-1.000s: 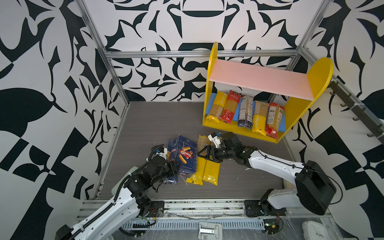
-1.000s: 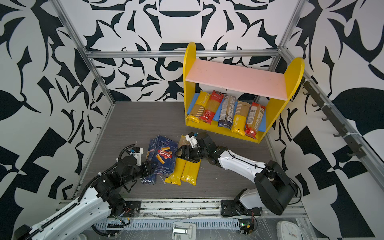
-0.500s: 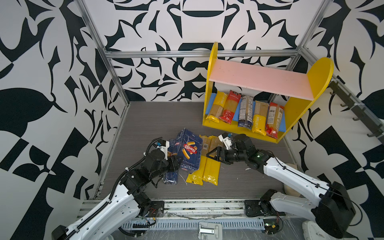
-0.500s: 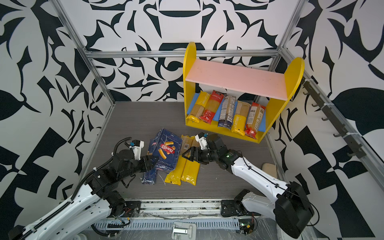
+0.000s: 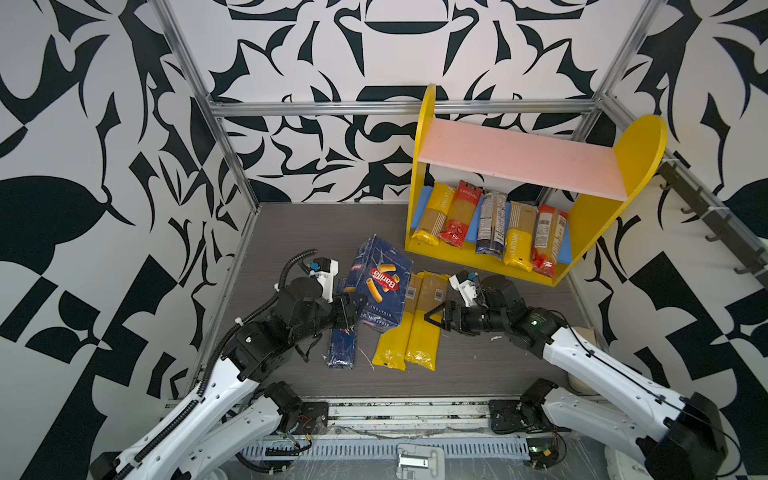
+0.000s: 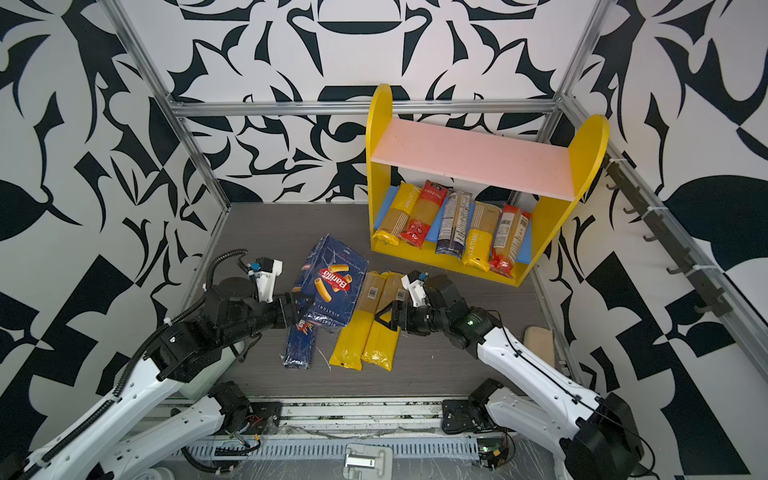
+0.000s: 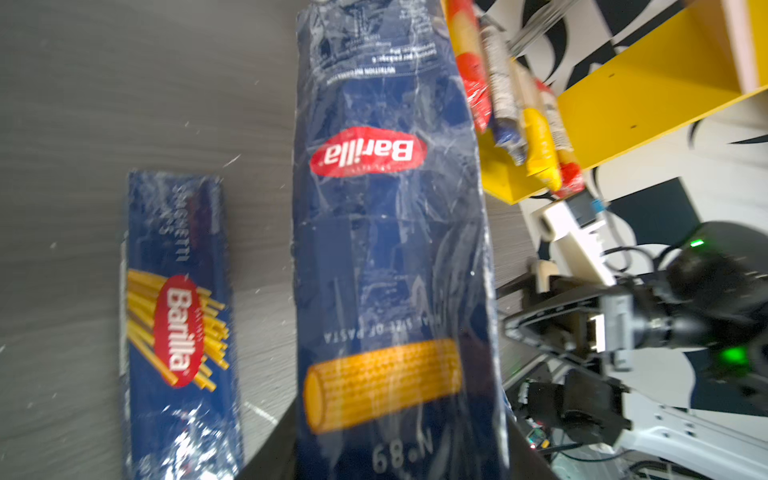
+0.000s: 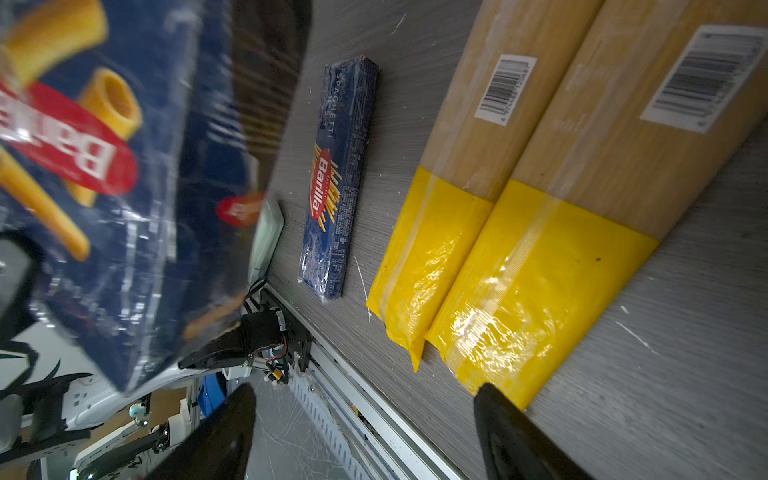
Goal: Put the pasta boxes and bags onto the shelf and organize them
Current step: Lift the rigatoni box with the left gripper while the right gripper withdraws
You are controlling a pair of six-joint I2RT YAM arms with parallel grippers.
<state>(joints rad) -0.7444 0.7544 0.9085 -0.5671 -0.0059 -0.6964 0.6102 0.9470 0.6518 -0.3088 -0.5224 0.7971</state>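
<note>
Nearest, just below the left fingers (image 5: 345, 308), the narrow spaghetti box (image 5: 342, 348) lies flat on the bench (image 5: 299, 232). Beside it, the two yellow-ended bags (image 5: 422, 336) lie side by side with their yellow ends nearest, under the right fingers (image 5: 434, 318). The right fingers stand wide apart with nothing between them, hovering over the bags. That arm stretches low from the near right rail, its wrist turned toward the middle. The left fingers clamp the near lower edge of the rigatoni box (image 5: 380, 286), which is raised and tilted above the spaghetti box's far end, between the two sets of fingers. The left arm comes in low from the near left. Well beyond both, the shelf (image 5: 636, 166) holds five bags (image 5: 490, 220) on its blue lower board.
</note>
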